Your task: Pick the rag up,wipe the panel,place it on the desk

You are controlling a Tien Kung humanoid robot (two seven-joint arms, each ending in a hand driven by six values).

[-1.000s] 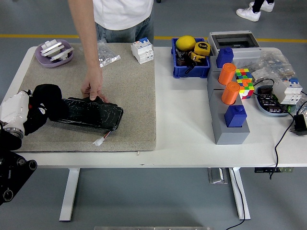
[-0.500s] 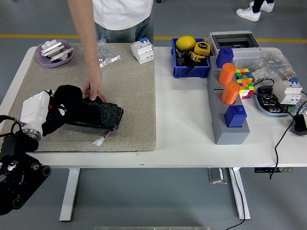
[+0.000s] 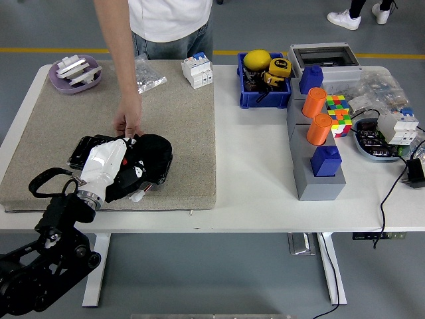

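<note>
At lower left of the frame, the left hand [image 3: 126, 167] is reached in from the bottom corner and pressed down on the black rag [image 3: 151, 159], its fingers closed on the cloth, which is spread over the right end of the dark panel [image 3: 84, 150] lying on the beige mat [image 3: 179, 119]. Just beyond, at the panel's far edge, a person's hand [image 3: 128, 123] is rested with fingertips touching the panel. Farther back, a purple dish [image 3: 74, 73] is seen at upper left and a blue bin [image 3: 263, 85] at upper centre.
</note>
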